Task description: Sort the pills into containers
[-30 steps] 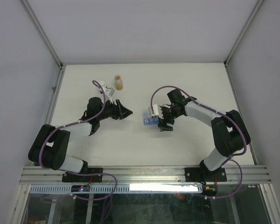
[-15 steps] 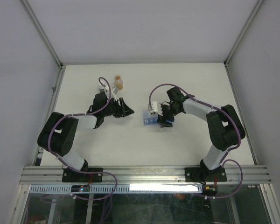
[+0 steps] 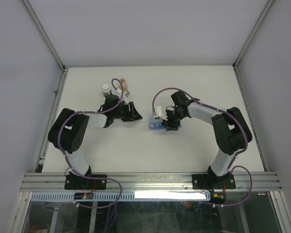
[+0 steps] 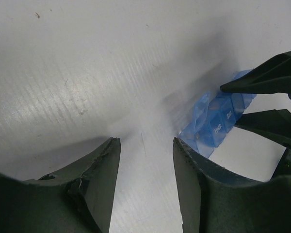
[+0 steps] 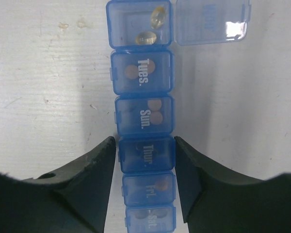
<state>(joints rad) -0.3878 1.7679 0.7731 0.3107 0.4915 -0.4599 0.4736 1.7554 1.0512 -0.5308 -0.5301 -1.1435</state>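
The organiser lies flat on the surface betw. the two arms. The R end effector looks clamped on it at the "Thur." compt., one finger against each side wall, and the end lid stands open w/ two pills inside. The L end effector is apart and empty, low over the surface and pointing toward the strip. I judge the step is work on the compts.: next the L tip probably must handle a lid w/ a light, exact push, while R braces the strip.
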